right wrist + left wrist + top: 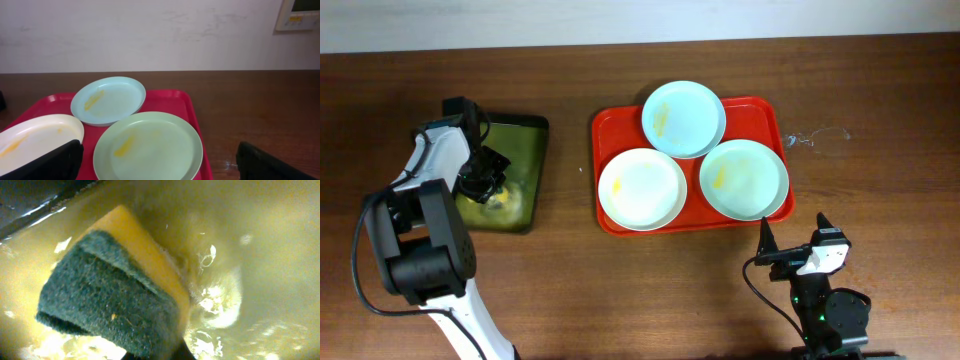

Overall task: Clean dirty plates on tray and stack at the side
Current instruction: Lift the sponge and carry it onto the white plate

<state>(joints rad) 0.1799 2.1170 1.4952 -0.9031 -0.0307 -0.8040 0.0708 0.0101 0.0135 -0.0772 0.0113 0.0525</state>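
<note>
The red tray holds three plates with yellow smears: a pale mint plate at the back, a cream-white plate front left and a green plate front right. They also show in the right wrist view: back plate, cream plate, green plate, tray. My left gripper is down in the dark tray and is shut on a yellow and green sponge over soapy water. My right gripper is open and empty, in front of the red tray.
The dark tray with greenish soapy water sits left of the red tray. A thin wire or clear scrap lies on the table right of the red tray. Brown table runs to the right; a white wall is behind.
</note>
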